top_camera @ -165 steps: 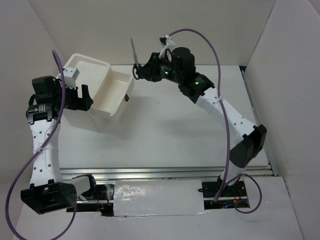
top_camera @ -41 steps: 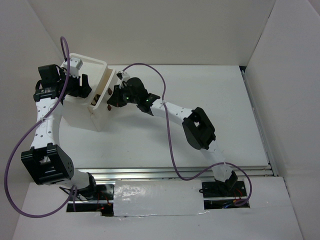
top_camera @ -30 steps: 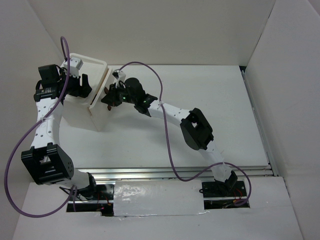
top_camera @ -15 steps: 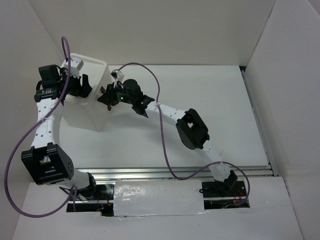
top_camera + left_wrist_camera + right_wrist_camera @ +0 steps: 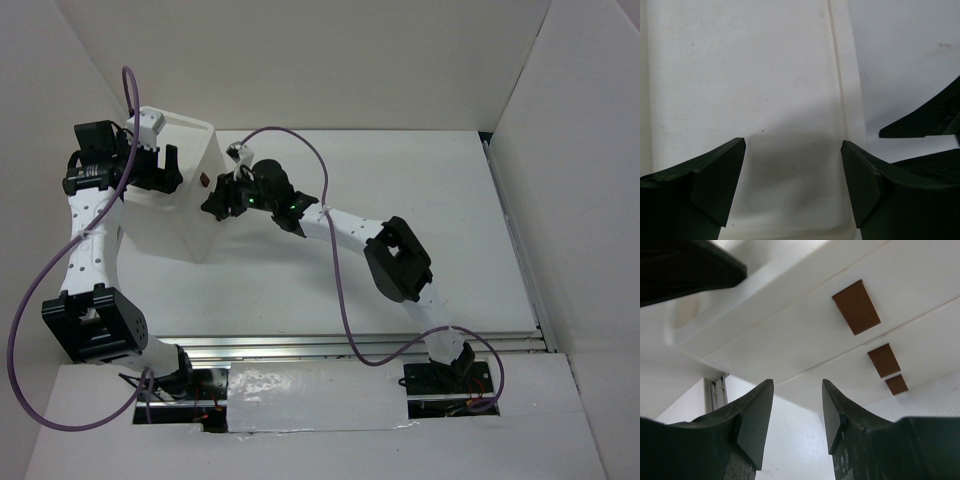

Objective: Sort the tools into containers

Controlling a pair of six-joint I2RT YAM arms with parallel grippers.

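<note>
White-walled bay, white table [image 5: 300, 280]; top view: tall white cabinet [image 5: 200, 225] far left, one red-brown handle [image 5: 204, 181] showing; left wrist: left gripper [image 5: 792, 185] spread over cabinet top; right wrist: right gripper [image 5: 792, 425] spread, near flush white drawer fronts [image 5: 790, 340], three handles stacked.

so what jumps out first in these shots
The tall white cabinet at the far left of the table draws the eye. The left gripper hangs open over its top, and the right gripper is open just off its front, where three red-brown handles stand out against the white.
</note>
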